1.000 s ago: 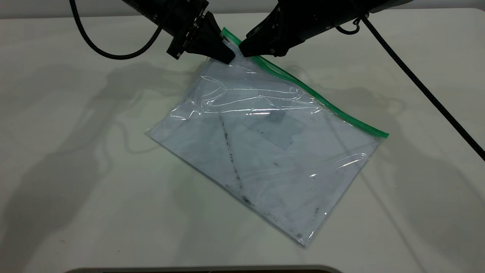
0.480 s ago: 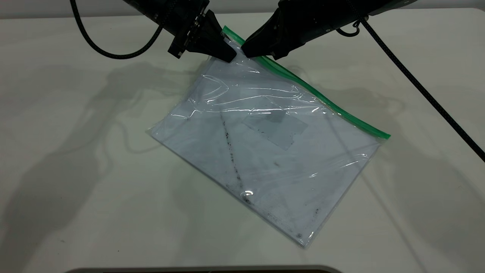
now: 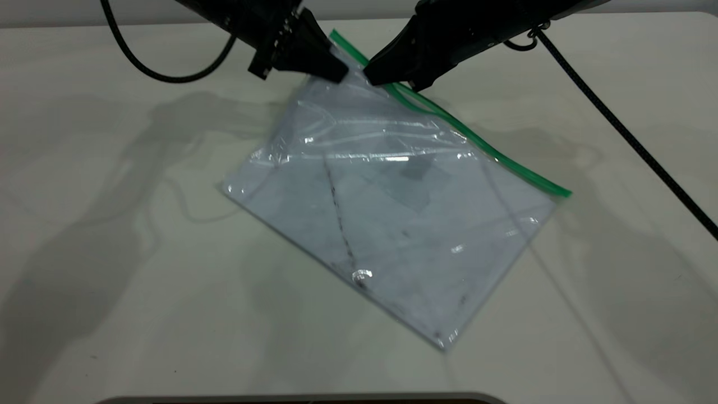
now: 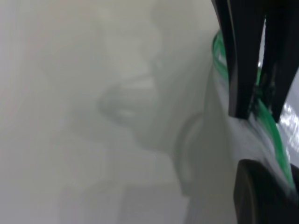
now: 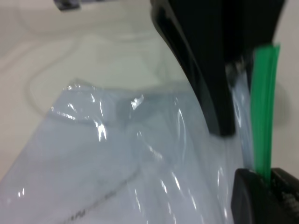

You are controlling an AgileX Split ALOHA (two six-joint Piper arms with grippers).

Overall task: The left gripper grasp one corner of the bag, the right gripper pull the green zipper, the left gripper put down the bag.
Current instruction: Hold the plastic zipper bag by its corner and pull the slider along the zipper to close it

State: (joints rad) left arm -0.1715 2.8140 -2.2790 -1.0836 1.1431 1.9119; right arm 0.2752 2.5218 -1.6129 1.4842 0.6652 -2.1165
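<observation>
The bag (image 3: 387,207) slopes from the table (image 3: 112,252) up to its corner pinched in the left end effector (image 3: 336,72), while the green zipper (image 3: 477,146) runs away from the right end effector (image 3: 374,78) clamped on it, just beside.
</observation>
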